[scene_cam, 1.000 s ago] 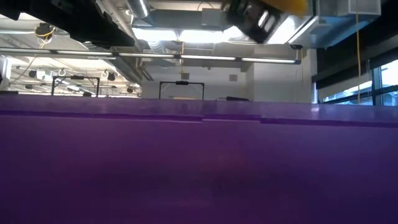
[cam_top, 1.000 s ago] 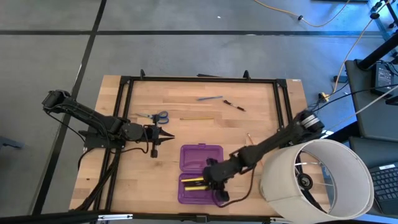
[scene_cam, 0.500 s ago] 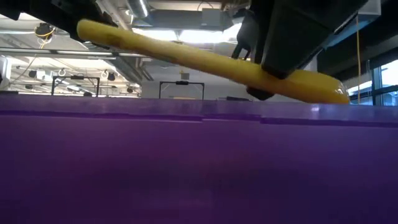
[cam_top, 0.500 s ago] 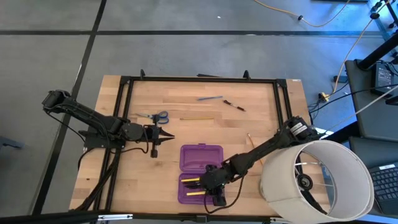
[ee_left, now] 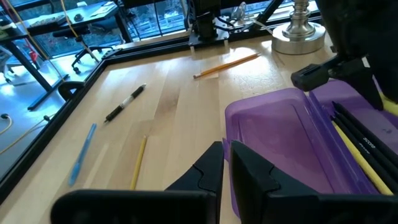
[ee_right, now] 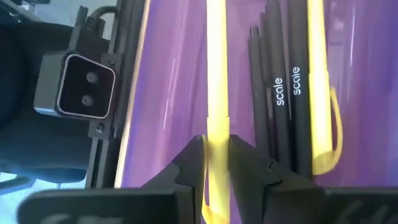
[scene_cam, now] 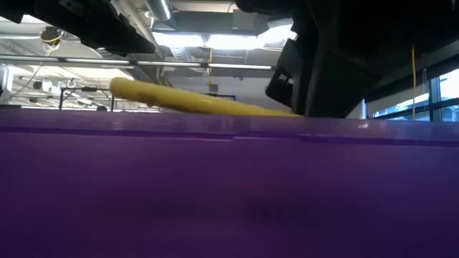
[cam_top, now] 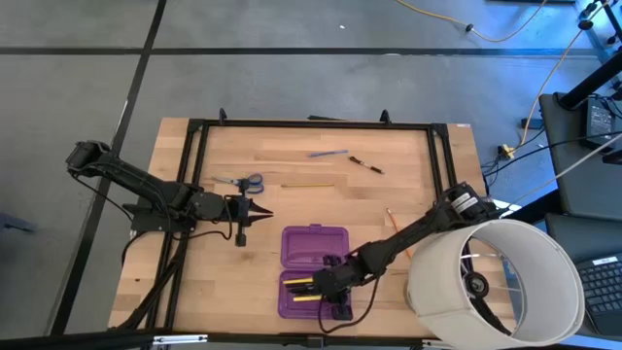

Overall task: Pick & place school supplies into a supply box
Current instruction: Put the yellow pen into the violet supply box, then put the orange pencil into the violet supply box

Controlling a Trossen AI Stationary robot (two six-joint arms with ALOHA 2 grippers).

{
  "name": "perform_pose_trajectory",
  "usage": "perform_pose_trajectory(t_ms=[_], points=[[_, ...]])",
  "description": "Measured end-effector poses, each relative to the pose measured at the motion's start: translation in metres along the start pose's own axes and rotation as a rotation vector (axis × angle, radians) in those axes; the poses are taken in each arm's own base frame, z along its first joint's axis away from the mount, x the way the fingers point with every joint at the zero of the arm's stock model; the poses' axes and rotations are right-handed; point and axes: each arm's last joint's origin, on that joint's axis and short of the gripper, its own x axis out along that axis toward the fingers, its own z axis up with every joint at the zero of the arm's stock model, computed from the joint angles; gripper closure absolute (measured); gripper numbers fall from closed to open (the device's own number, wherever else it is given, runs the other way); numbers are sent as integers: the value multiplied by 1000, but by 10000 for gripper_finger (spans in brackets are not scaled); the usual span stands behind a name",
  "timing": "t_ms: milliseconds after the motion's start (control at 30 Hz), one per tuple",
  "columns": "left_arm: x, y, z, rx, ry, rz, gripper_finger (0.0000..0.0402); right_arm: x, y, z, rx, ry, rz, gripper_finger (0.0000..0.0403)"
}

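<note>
Supply box point(cam_top: 313, 267) purple, translucent, open; right claw point(ee_right: 216, 163) pinching yellow pen point(ee_right: 216, 93).

The supply box point(cam_top: 313, 270) sits open near the front middle of the tabletop point(cam_top: 408, 185), with several pens point(ee_right: 285, 93) and a highlighter point(ee_right: 316, 81) lying in its front half. The right gripper point(cam_top: 331, 288) is down over that half, a highlighter point(ee_right: 216, 87) between its jaws. Left gripper point(cam_top: 259, 214) hangs left of the box. Behind it lie the scissors point(cam_top: 245, 181), a pencil point(cam_top: 308, 185), a pen point(cam_top: 328, 154) and another pen point(cam_top: 366, 165).
</note>
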Motion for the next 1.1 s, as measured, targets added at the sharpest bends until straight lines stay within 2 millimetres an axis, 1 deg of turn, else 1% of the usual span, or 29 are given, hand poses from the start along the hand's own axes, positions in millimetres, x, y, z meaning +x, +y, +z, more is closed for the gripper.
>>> perform_pose_trajectory(t_ms=[100, 267, 333, 633, 1100], points=[[0, 0, 0, 0, 0, 0, 381, 4, -2, -2, -1, 18, -3, 336], [0, 0, 0, 1, 1, 0, 381, 20, -7, -9, 5, 61, 6, 336], [0, 0, 0, 1, 0, 0, 382, 23, -8, -10, 9, 77, 15, 336], [0, 0, 0, 2, 0, 0, 377, 23, -9, -8, 15, 70, 29, 332], [0, 0, 0, 1, 0, 0, 382, 22, -11, -8, 23, 85, 58, 283]])
